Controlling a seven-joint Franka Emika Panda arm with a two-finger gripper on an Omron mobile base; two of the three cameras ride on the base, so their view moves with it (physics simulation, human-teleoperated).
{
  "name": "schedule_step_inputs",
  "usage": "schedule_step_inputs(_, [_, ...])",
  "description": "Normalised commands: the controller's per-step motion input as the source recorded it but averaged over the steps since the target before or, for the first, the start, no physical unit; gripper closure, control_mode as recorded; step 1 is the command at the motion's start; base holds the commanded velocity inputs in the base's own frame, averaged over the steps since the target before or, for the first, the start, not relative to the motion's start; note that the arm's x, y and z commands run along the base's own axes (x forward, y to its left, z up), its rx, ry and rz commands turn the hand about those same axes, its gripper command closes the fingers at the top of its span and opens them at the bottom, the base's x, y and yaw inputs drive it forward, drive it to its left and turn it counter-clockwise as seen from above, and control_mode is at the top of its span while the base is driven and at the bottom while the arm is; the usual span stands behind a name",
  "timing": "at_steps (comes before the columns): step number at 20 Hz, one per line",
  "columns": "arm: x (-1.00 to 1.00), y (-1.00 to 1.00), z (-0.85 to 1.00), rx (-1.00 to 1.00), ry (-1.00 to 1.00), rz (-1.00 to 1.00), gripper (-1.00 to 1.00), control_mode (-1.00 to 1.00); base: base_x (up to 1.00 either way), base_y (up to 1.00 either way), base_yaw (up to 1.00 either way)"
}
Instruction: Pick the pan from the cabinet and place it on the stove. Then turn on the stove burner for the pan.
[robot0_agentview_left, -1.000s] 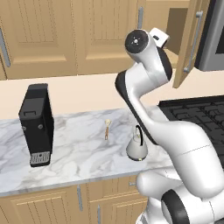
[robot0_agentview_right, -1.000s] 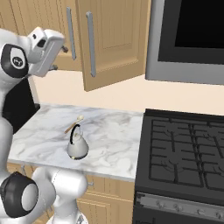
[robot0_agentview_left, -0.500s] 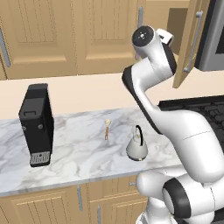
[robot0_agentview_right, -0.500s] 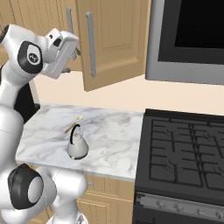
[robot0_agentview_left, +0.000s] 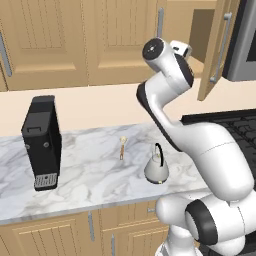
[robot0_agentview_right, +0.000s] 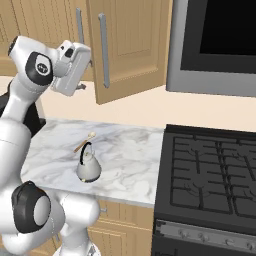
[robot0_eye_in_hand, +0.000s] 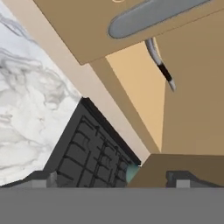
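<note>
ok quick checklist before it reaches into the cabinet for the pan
1. Cabinet door open: ok, swung out beside the gripper.
2. Fingers open and empty: ok.
3. Pan located: cannot tell; only a curved grey and black handle-like piece shows in the hand view.
4. Stove grates free for the pan: ok.
5. Kettle clear of the arm's path: ok, low on the counter.

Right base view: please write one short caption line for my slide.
White arm lifts its claw toward the open cabinet door, above the silver kettle on the marble counter, beside the black stove.
</note>
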Motion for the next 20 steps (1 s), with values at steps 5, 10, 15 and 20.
schedule_step_inputs(5, [-0.06,-0.21,-0.09,-0.06,0.04,-0.07,-1.00,-1.00,0.00,0.00,0.00])
schedule_step_inputs(10, [-0.13,-0.30,-0.04,-0.04,0.05,-0.09,-1.00,-1.00,0.00,0.00,0.00])
schedule_step_inputs(15, [-0.41,-0.39,0.00,-0.03,0.01,-0.10,-1.00,-1.00,0.00,0.00,0.00])
schedule_step_inputs(20, [-0.58,-0.42,0.00,-0.02,0.00,-0.12,-1.00,-1.00,0.00,0.00,0.00])
